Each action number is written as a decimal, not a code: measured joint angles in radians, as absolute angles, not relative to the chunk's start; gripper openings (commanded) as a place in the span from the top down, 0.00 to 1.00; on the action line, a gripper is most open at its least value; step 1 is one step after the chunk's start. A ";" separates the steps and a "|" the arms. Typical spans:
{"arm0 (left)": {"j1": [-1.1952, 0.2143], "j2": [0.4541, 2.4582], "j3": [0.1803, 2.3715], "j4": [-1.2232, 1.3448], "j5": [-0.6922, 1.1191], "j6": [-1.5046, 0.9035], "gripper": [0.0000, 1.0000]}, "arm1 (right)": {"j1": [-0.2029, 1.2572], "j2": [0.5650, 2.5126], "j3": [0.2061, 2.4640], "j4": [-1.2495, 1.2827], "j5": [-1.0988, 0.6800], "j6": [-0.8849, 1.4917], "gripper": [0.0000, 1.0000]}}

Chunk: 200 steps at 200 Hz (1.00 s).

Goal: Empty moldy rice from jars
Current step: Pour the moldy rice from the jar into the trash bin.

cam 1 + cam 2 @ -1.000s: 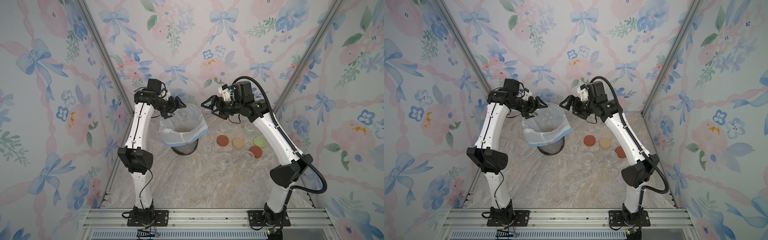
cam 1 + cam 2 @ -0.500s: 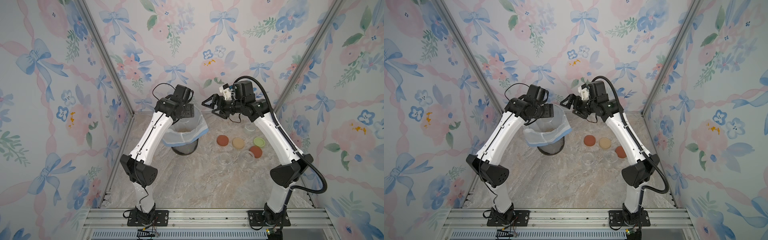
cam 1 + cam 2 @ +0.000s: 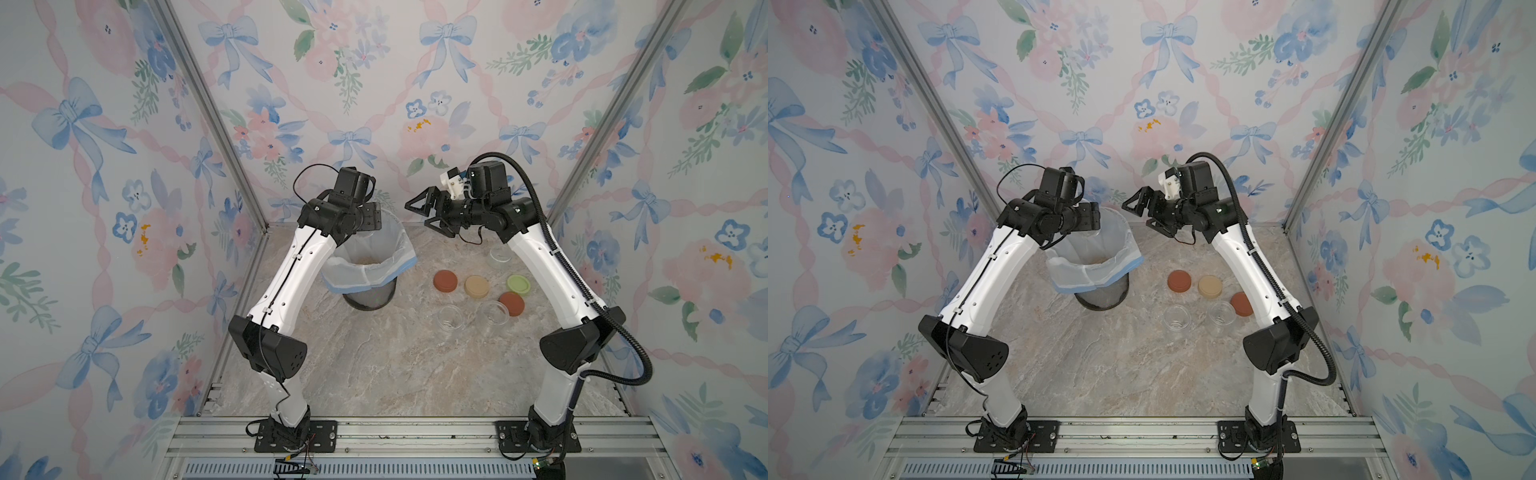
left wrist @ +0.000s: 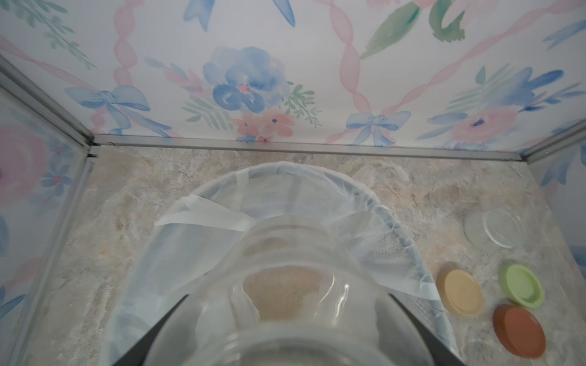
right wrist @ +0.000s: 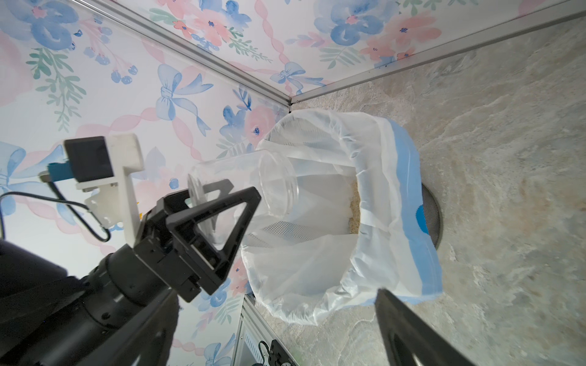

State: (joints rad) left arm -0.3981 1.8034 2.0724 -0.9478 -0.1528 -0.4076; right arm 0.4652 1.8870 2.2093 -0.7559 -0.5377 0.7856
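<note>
My left gripper [image 3: 375, 216] is shut on a clear glass jar [image 5: 244, 187], holding it tipped mouth-down over the lined bin [image 3: 370, 297]. The left wrist view looks through this jar [image 4: 285, 253] between the two dark fingers [image 4: 177, 304]. The held jar looks empty. Tan moldy rice [image 3: 366, 261] lies at the bottom of the liner, also seen from the right wrist [image 5: 353, 206]. My right gripper [image 3: 424, 214] hangs open and empty to the right of the bin's rim. Three open jars [image 3: 451, 318] [image 3: 494, 311] [image 3: 500, 253] stand on the table.
Four loose lids lie right of the bin: rust-red [image 3: 445, 281], beige [image 3: 477, 286], pale green [image 3: 518, 285] and rust-red [image 3: 512, 303]. The white liner with a blue hem [image 3: 1096, 274] drapes over the bin's rim. Floral walls close in on three sides.
The left gripper has stayed above the bin's opening, turning the jar mouth-down. The right arm has stayed put.
</note>
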 measured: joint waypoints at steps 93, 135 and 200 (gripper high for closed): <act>-0.333 2.043 2.302 -1.154 0.138 -0.424 1.00 | 0.466 1.887 2.192 -0.731 -0.553 0.809 0.03; -0.296 1.995 2.344 -1.118 0.274 -0.455 1.00 | 0.466 1.887 2.188 -0.729 -0.554 0.809 0.03; -0.152 1.992 2.146 -1.111 0.653 -0.571 1.00 | 0.466 1.887 2.187 -0.727 -0.554 0.812 0.03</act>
